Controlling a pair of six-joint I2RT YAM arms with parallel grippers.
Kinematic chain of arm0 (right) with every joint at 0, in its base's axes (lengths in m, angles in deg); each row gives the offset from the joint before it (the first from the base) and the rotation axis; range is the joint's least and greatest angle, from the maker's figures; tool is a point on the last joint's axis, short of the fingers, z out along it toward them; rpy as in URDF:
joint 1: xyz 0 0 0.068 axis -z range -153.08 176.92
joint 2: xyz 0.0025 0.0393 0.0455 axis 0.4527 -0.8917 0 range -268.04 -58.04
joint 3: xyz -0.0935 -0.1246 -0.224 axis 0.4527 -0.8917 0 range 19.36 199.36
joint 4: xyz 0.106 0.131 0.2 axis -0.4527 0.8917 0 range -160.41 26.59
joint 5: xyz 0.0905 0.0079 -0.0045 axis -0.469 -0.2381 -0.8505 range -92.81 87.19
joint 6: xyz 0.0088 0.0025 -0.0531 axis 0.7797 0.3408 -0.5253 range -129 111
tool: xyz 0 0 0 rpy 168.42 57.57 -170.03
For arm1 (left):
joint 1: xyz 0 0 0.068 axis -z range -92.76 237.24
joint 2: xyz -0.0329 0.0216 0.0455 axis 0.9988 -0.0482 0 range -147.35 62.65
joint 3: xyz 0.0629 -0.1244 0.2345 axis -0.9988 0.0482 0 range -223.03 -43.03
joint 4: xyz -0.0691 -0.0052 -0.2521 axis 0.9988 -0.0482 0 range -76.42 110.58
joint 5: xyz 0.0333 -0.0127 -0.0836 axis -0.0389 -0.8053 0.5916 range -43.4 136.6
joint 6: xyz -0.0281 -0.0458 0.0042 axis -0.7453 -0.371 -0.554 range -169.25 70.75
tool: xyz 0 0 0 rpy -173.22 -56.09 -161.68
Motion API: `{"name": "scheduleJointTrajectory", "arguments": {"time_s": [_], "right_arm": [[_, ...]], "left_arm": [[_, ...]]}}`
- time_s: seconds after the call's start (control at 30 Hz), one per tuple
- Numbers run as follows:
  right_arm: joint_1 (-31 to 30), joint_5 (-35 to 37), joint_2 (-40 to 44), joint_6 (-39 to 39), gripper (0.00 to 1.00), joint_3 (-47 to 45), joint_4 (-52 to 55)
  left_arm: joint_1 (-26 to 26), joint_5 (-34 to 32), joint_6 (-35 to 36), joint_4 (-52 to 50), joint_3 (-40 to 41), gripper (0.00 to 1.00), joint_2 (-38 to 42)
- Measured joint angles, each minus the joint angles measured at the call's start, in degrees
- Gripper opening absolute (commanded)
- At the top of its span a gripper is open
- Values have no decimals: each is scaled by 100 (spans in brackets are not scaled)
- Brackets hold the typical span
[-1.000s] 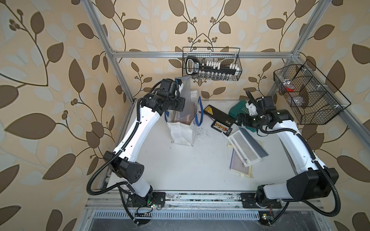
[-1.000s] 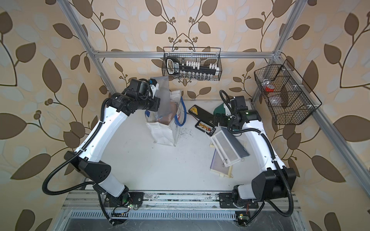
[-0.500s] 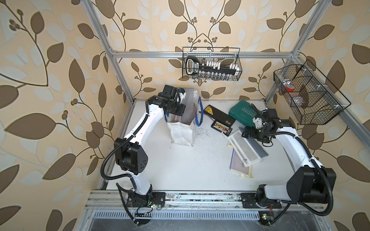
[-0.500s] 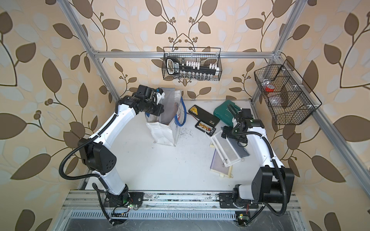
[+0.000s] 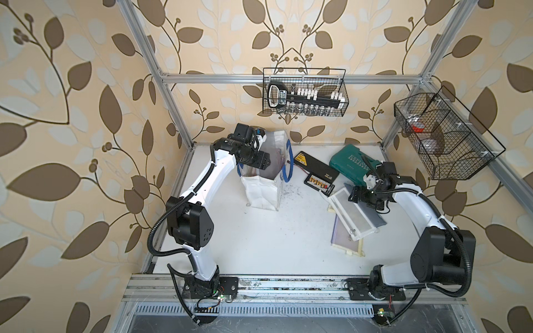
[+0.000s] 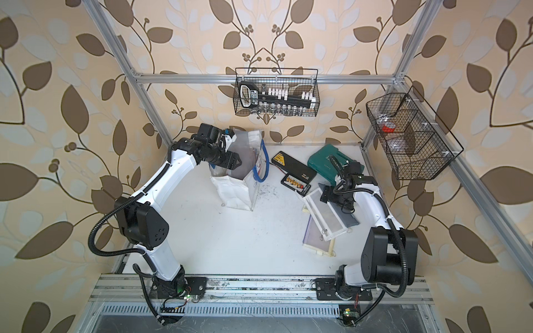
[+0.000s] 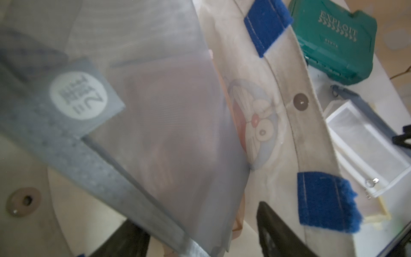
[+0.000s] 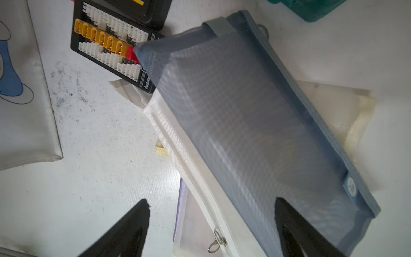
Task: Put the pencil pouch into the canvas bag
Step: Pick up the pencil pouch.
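Between the spread jaws of the left gripper, unpinched, the pencil pouch stood tilted, long axis roughly up-down, lower end inside the canvas bag just below. The right gripper, also spread, hovered over a blue-grey pouch, well apart.

EXPLOIT stands in pale capitals, with a row of small chevrons alongside, on the lid of the green case. The mesh pencil pouch has a grey tag with a white round logo, its characters too blurred to read. On the black connector board a white word begins "balan"; the blue pouch hides the rest.
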Motion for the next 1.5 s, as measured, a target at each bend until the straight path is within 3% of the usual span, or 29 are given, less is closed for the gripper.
{"name": "scheduleJointTrajectory", "arguments": {"time_s": [0.23, 0.27, 0.4, 0.57, 0.77, 0.97, 1.23, 1.33, 1.5], "right_arm": [[0, 334, -387, -111, 74, 0, -168], [0, 387, -444, -153, 68, 0, -195], [2, 503, -693, -245, 29, 2, -299], [2, 575, -765, -278, 1, 37, -345], [-9, 573, -592, -260, 0, 68, -293], [-275, 634, 131, -260, 0, 273, 33], [-905, 706, 863, -122, 0, 1248, 632], [-1438, 601, 861, 103, 0, 1908, 973], [-2914, 297, 758, 774, 0, 3283, 1335]], "left_arm": [[-2, -15, -350, 160, 546, 93, 970], [-2, 33, -396, 188, 651, 93, 1165], [-2, 358, -643, 302, 1060, 93, 1937], [0, 826, -887, 313, 1502, 91, 2728], [59, 1364, -1445, 592, 1891, 86, 3226], [612, 1740, -2400, 1259, 2822, 86, 3488], [1272, 1987, -2953, 1670, 3136, 99, 3493], [1281, 2245, -3112, 1954, 3285, 99, 3469], [1283, 2542, -3401, 2520, 3517, 99, 3399]]}}
